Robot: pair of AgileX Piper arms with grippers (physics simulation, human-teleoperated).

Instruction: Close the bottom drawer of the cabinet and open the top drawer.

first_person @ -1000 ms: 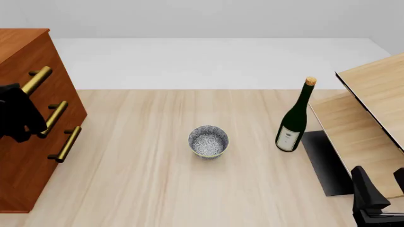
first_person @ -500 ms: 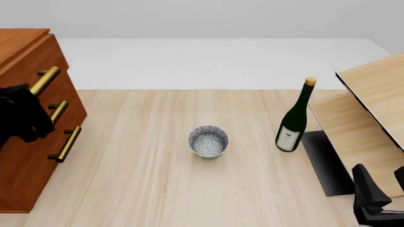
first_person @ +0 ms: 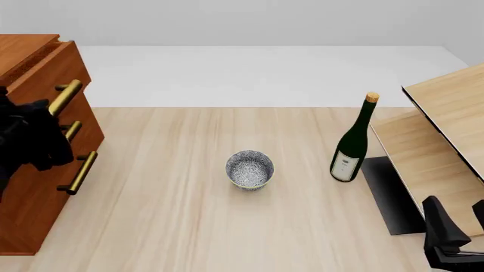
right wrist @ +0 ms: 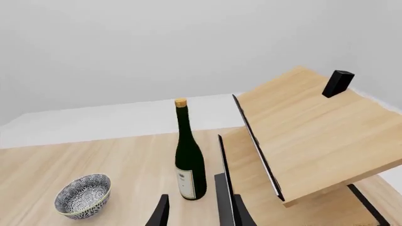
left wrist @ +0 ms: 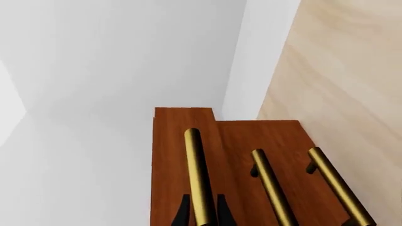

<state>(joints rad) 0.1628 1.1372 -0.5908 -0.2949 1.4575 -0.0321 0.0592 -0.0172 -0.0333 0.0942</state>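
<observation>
The reddish-brown cabinet (first_person: 22, 56) stands at the table's left edge. Its top drawer (first_person: 72, 65) juts a little out of the cabinet's front. My left gripper (first_person: 47, 119) is shut on that drawer's brass bar handle (first_person: 67, 96). In the left wrist view the fingertips (left wrist: 183, 214) sit on either side of the handle (left wrist: 197, 174). The bottom drawer (first_person: 49, 209) looks flush with the middle one, its handle (first_person: 79, 171) free. My right gripper (first_person: 459, 218) is open and empty at the near right; it also shows in the right wrist view (right wrist: 195, 214).
A patterned bowl (first_person: 250, 168) sits mid-table. A dark green wine bottle (first_person: 352, 141) stands to its right. Pale light-wood furniture (first_person: 446, 107) with a black base (first_person: 389, 195) fills the right side, close to my right gripper.
My left gripper has moved right, away from the cabinet, with the top handle in it. The top drawer has slid out a little. The right arm has stayed almost still.
</observation>
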